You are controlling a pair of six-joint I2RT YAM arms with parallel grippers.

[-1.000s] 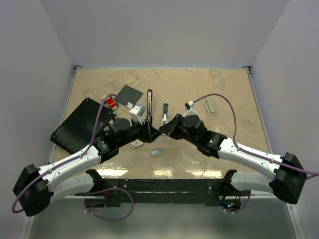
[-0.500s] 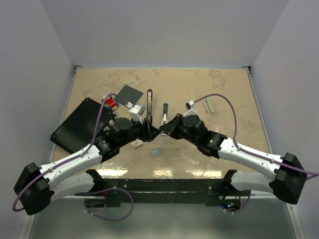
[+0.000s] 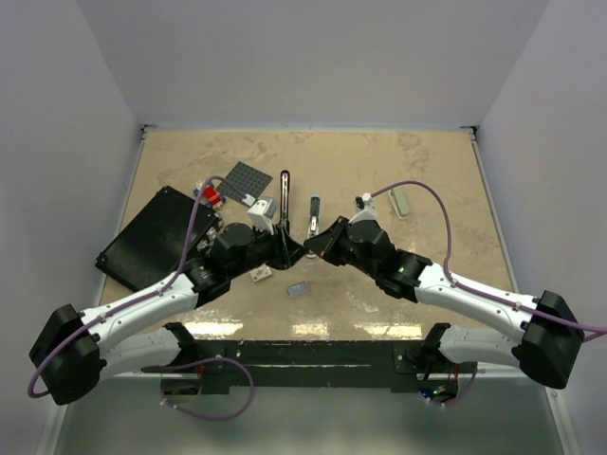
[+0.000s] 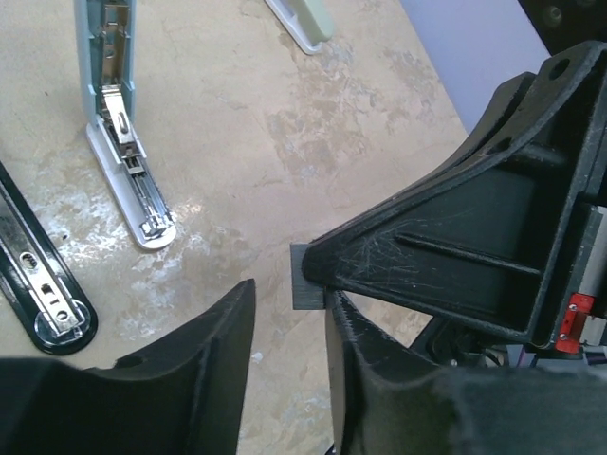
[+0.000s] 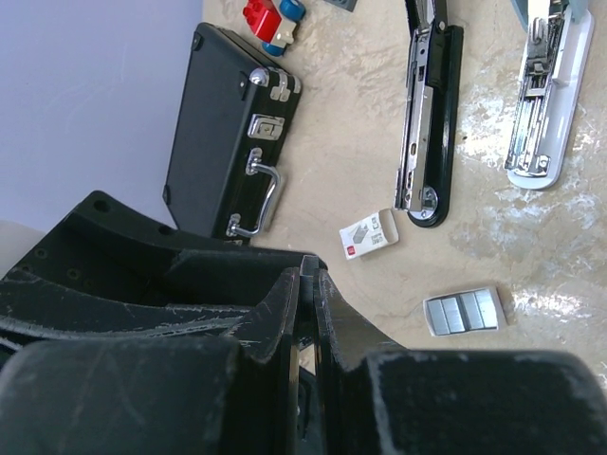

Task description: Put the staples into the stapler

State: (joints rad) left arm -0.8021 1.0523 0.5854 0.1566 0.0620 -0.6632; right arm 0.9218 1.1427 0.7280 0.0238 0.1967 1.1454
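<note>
**A:** What has the right end effector [image 5: 308, 272] got?

**B:** Its fingers are pressed almost together on a thin grey strip [image 4: 308, 275]. The strip's end pokes out past the tips. What the strip is made of I cannot tell.

**A:** And the left end effector [image 4: 289, 301]?

**B:** Partly open, holding nothing. Its fingers stand either side of a gap right at the strip's end, and the finger nearer the right arm is just beside the strip. The two end effectors meet tip to tip above the desk [image 3: 379, 161].

**A:** Where are the staples?

**B:** The staples [image 5: 462, 311] lie flat on the desk, free of both end effectors. They are near the tips, on the side toward the arm bases. They form a small pale grey-blue block, shiny, crossed by fine lines into a few sections, with a white edge at one end.

**A:** Any containers?

**B:** A white box [image 5: 370, 233] with a red mark lies near the staples, over toward the left arm. What it holds I cannot tell. Farther out past the left end effector, a black case [image 5: 223, 142] lies shut, its metal latches and handle showing and its contents hidden.

**A:** The staplers?

**B:** Beyond the tips, away from the bases, a black stapler [image 5: 427, 114] and a pale blue stapler [image 5: 545, 95] lie side by side. Both are swung open with their metal channels up. Whether anything sits in the channels I cannot tell.
</note>
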